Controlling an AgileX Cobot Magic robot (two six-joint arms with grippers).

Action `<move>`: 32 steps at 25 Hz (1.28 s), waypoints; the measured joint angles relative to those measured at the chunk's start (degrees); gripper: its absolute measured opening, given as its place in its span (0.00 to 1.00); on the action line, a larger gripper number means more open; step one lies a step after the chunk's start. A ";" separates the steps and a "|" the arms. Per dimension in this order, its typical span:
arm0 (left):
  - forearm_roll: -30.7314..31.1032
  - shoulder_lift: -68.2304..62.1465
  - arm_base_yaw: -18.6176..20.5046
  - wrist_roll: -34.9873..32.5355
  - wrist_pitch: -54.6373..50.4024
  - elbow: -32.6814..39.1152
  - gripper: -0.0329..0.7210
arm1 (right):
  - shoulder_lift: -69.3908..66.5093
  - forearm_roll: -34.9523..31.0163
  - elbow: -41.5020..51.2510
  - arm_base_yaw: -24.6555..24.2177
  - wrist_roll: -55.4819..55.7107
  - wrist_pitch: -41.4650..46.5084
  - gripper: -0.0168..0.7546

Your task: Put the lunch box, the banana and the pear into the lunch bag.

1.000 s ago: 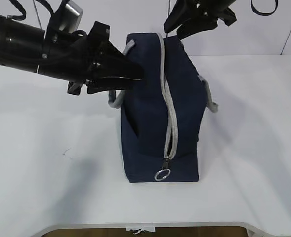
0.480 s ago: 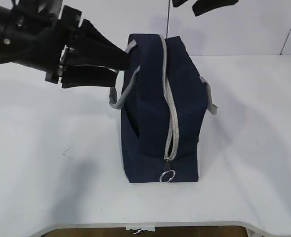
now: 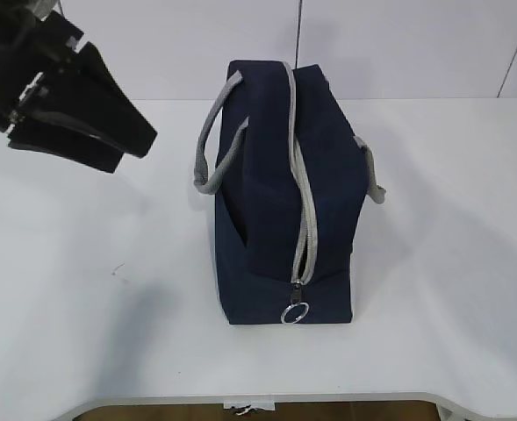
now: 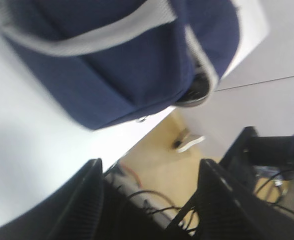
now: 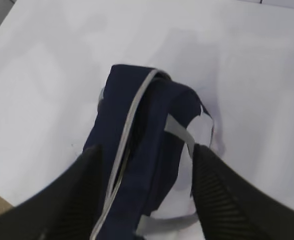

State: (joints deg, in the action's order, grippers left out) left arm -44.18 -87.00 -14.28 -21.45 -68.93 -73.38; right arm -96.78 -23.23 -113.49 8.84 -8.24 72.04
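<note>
The bag (image 3: 280, 197) stands upright mid-table (image 3: 451, 219), its zipper (image 3: 304, 197) open, as the exterior view shows, and no lunch box, banana or pear shows in any view, so they are probably inside and the task looks all but done. The left gripper (image 3: 131, 140) hangs up and to the left, well apart from the bag, jaws apart and empty; the right gripper (image 5: 144, 192) looks down on the bag from above, jaws also apart and empty. Any next move calls only for keeping both arms off the handles (image 3: 212, 145).

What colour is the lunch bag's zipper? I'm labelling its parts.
Grey, against the navy lunch bag; the zipper shows best in the exterior view.
</note>
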 joint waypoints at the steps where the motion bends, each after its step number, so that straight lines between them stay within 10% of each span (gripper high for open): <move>1: 3.29 0.78 -0.61 2.22 -0.27 0.00 0.63 | 3.84 1.27 5.00 0.70 -0.12 -0.01 0.60; 6: 15.84 4.58 -5.13 10.65 -1.08 0.00 0.62 | 14.93 6.08 19.85 4.01 -0.24 -3.38 0.60; 17: 17.56 10.22 -7.26 12.95 -1.87 0.00 0.62 | 40.21 11.04 60.49 6.88 -4.72 -32.97 0.60; 32: 17.56 10.71 -7.26 13.00 -2.01 0.00 0.62 | 42.49 11.27 75.94 6.88 -8.45 -63.25 0.60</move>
State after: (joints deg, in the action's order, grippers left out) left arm -26.62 -76.29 -21.54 -8.45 -70.94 -73.38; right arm -54.29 -11.96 -37.55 15.72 -16.69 8.79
